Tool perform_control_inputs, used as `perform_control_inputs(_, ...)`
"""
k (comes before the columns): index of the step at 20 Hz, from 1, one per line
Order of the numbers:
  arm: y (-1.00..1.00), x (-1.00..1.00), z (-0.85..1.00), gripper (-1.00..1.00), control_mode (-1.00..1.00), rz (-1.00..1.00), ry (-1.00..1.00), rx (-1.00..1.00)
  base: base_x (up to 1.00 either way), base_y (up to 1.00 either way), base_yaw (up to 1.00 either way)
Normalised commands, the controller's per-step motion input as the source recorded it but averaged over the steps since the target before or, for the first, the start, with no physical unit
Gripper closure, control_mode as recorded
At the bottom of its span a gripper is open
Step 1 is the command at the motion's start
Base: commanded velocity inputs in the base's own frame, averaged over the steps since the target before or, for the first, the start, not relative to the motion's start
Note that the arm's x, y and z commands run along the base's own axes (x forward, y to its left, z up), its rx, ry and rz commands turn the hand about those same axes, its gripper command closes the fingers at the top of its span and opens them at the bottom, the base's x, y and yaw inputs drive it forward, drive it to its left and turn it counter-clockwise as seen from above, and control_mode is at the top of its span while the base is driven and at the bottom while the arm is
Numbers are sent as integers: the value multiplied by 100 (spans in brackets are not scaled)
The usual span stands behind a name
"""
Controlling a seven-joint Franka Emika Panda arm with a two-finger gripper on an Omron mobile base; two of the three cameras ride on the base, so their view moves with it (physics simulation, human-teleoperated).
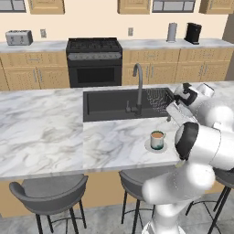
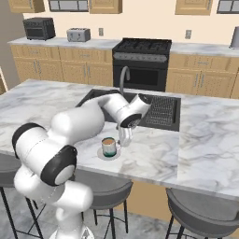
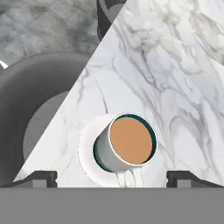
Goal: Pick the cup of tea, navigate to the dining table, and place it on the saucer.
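Behind the cup of tea (image 1: 157, 140) the black sink (image 1: 114, 103) with its grey faucet (image 1: 138, 87) is set into the marble dining table (image 1: 45, 132); grey stools (image 1: 50, 194) stand along the near edge. The cup, full of brown tea, stands upright on the saucer (image 1: 148, 146). The gripper (image 2: 125, 138) hangs just beside it, fingers spread and holding nothing.

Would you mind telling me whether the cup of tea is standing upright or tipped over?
Upright. The cup of tea stands on the saucer with its rim level and the brown tea inside; nothing looks spilled on the dining table.
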Motion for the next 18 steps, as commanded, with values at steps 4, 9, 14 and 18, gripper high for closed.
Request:
perform_control_inputs(4,0,-57,58,-100,-100,0,-12,1,0,0,0)
perform_control_inputs(9,0,-53,68,-100,-100,0,-5,0,0,0,0)
perform_control_inputs(14,0,-35,73,-100,-100,0,-1,0,0,0,0)
perform_control_inputs(18,0,-33,67,-100,-100,0,0,0,0,0,0)
